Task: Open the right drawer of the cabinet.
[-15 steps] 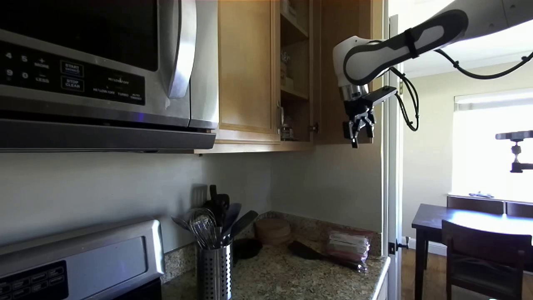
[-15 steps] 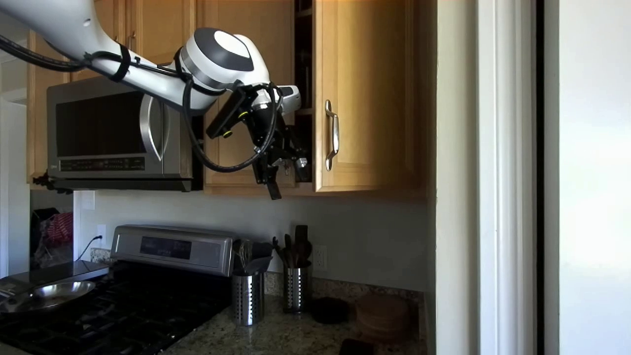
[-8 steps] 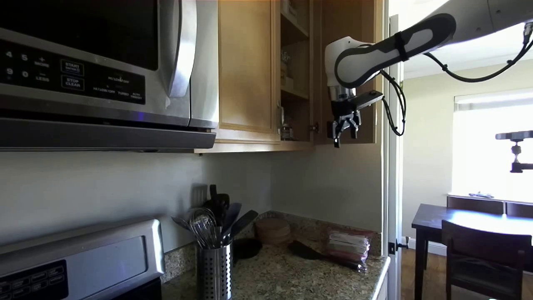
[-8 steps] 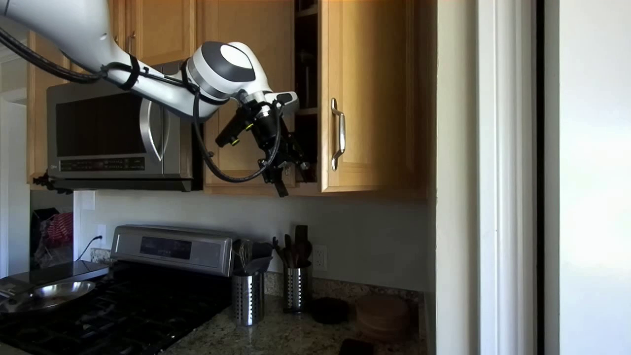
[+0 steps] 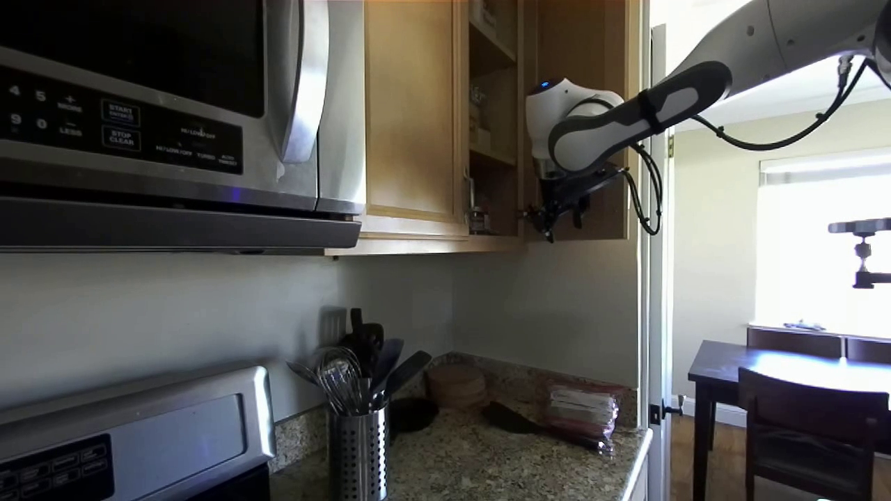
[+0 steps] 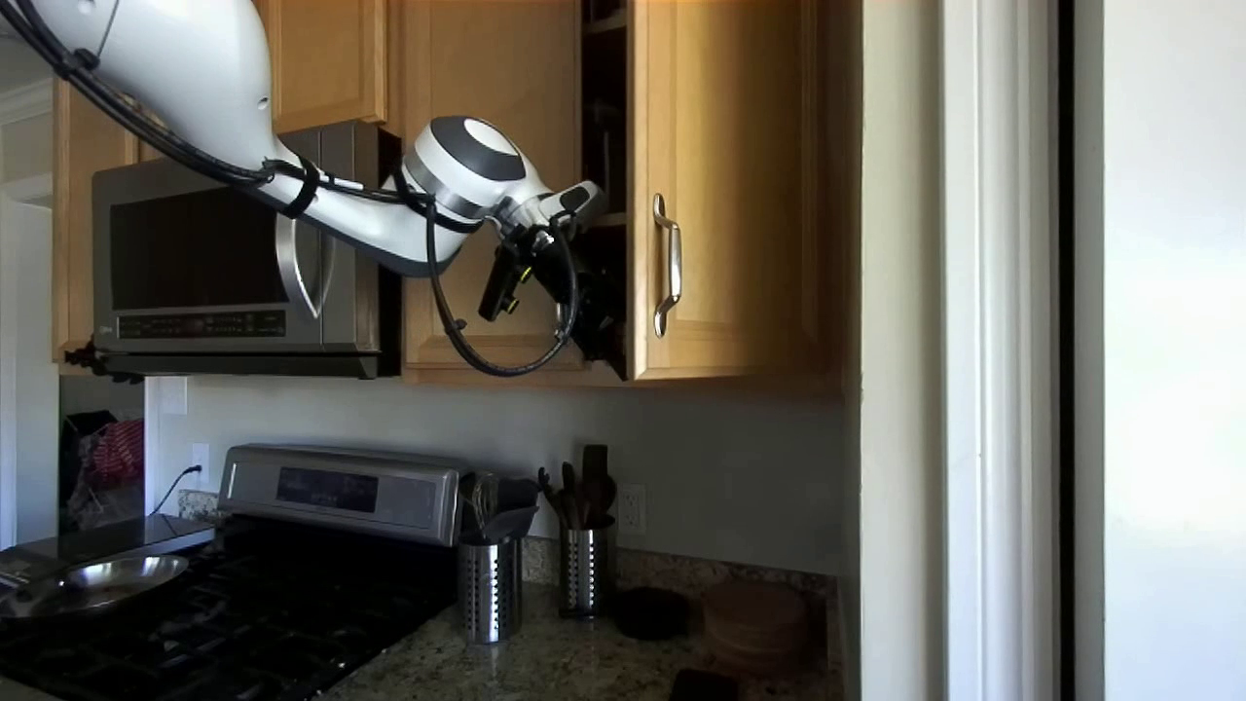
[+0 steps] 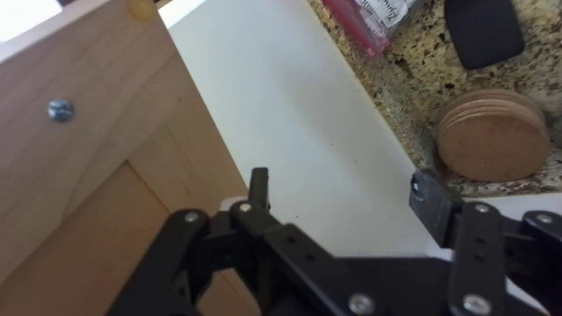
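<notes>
Both jaws of your hand [image 7: 344,188] stand wide apart, holding nothing; the right cabinet door [image 7: 99,171], long axis upright and swung out, lies left of the hand in the wrist view, inner face toward it, so your push likely goes that way.

Arm [image 6: 360,225] white with dark-grey panels [image 6: 465,159]; black cable [image 6: 468,352], looped; black strap [image 6: 305,190] around arm; small blue light [image 5: 545,84]; gripper [image 7: 340,193] black, silver screws [image 7: 361,303].
</notes>
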Motion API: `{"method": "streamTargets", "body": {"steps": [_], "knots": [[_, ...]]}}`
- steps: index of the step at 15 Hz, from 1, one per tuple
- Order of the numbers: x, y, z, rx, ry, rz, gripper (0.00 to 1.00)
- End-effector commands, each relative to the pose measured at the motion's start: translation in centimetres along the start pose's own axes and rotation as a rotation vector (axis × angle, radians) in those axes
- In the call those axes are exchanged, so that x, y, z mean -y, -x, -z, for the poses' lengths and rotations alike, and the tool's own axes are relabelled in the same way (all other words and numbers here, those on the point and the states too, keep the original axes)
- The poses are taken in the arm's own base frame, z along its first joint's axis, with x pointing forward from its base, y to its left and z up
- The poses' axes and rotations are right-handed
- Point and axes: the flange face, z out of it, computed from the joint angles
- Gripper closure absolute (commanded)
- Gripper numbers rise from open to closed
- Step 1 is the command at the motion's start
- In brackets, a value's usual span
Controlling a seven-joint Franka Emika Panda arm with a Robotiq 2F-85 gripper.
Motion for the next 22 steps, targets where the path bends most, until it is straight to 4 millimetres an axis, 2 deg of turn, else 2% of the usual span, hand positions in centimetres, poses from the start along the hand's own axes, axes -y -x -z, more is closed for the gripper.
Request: {"method": "streamTargets", "body": {"steps": [1, 8, 12, 16, 18, 20, 22], "knots": [[-0.9, -1.1, -0.6, -0.039, 0.095, -0.104, 0.47], [-3.6, -1.7, -2.3, -0.089, 0.299, -0.210, 0.93], [-4.9, -1.5, -3.6, -0.077, 0.419, -0.229, 1.00], [-5.7, -1.1, -4.8, -0.053, 0.496, -0.237, 0.95], [-5.2, -1.0, -4.8, -0.045, 0.470, -0.225, 0.97], [-3.8, -0.8, -3.9, -0.048, 0.354, -0.197, 0.71], [-2.0, -0.9, -2.5, -0.064, 0.222, -0.191, 0.59]]}}
